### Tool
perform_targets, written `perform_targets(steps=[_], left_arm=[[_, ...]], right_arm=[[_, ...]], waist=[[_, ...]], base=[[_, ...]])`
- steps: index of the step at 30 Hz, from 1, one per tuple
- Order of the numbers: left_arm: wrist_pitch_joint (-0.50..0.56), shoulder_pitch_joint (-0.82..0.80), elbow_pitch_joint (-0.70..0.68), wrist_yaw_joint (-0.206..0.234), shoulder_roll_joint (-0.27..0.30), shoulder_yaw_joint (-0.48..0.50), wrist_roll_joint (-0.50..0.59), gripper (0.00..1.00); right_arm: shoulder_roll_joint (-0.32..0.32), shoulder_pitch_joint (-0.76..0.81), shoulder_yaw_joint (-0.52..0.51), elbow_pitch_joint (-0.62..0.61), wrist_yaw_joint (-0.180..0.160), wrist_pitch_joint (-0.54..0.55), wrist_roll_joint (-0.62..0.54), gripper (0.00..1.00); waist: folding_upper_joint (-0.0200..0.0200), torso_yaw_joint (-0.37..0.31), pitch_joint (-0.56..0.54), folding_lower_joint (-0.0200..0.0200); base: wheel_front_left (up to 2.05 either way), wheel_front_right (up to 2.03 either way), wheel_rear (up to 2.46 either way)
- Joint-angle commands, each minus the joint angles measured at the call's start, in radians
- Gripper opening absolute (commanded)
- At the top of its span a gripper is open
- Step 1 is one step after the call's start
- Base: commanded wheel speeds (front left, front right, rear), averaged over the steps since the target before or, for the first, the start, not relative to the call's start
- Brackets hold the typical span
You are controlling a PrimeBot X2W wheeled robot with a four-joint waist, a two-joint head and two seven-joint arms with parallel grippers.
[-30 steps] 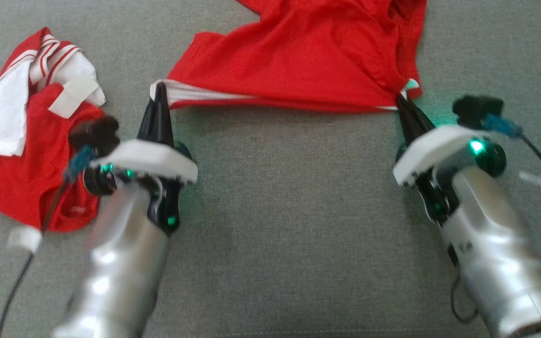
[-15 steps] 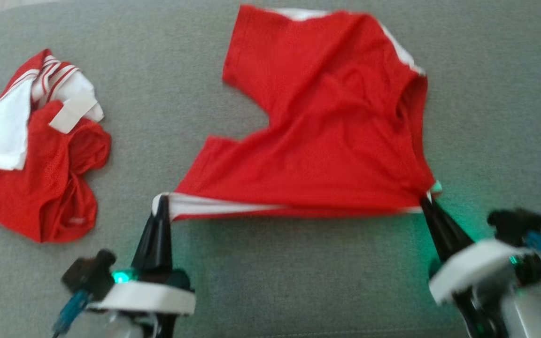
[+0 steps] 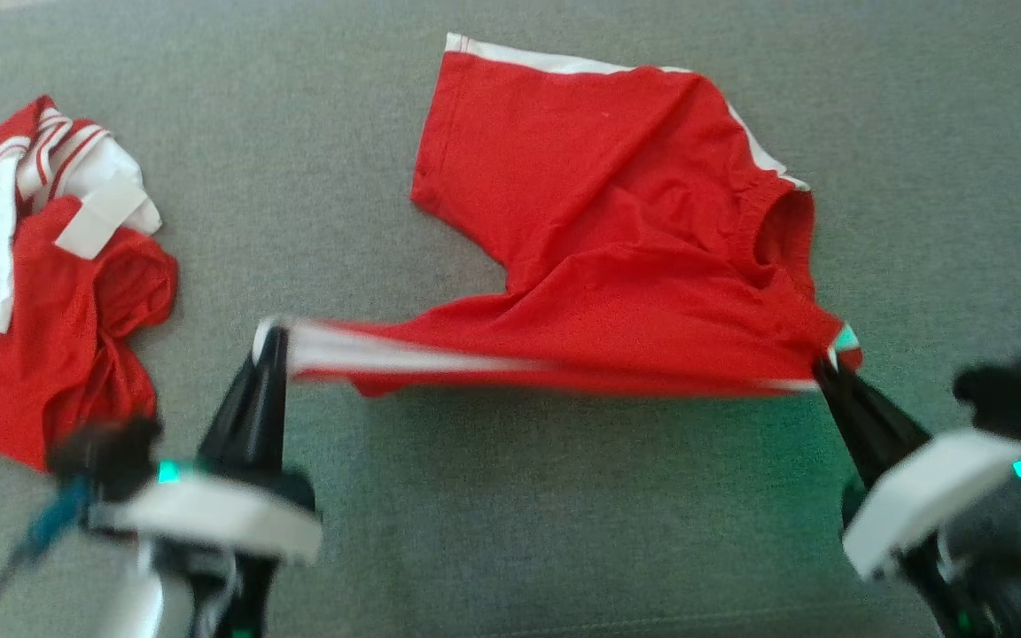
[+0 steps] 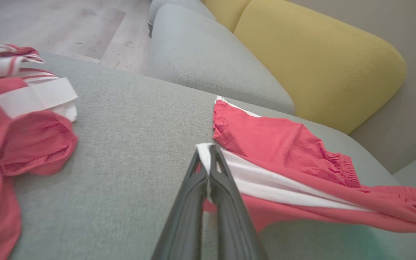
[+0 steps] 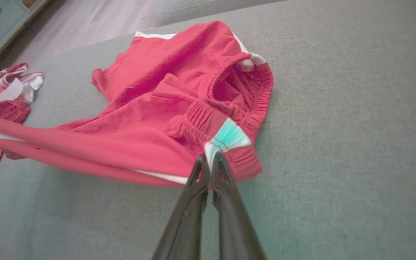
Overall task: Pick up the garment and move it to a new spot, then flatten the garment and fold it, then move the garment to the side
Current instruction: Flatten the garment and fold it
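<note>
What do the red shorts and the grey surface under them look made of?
The red shorts: soft matte knit fabric, probably jersey; it creases and the waistband is gathered. The grey sofa seat: matte woven upholstery, fine weave visible.

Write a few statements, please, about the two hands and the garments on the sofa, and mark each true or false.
1. The left hand is shut on the white-striped edge of the red shorts. True.
2. The right hand hangs open above the shorts. False: it is shut on the waistband end of the shorts.
3. The edge of the shorts between the two hands is stretched straight. True.
4. The crumpled red and white garment lies on the robot's right. False: it lies on its left, beyond the left hand.
5. The shorts lie on a wooden table. False: they lie on a grey cushion.
</note>
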Motion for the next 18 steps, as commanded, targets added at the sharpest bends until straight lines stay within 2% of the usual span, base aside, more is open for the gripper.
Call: perform_targets(steps=[1,10,18], left_arm=[[0.018,-0.091,-0.011,-0.002,0.026,0.054,-0.009,0.0],[0.189,-0.587,0.337,-0.109,0.038,-0.03,-0.039,0.0],[0.183,-0.942,0.681,-0.152,0.027,-0.095,-0.006,0.0]], right_arm=[[-0.023,-0.063,0.001,-0.021,-0.007,0.017,-0.019,0.0],[-0.056,-0.4,0.079,0.164,-0.007,0.09,0.021,0.0],[-0.031,-0.635,0.079,0.388,-0.007,0.073,0.041,0.0]], waist=[[0.0,0.005,0.015,0.0001],[0.0,0.001,0.134,0.0001],[0.0,-0.071,0.195,0.0001]], base=[[0.0,0.0,0.0],[0.0,0.0,0.0],[0.0,0.0,0.0]])
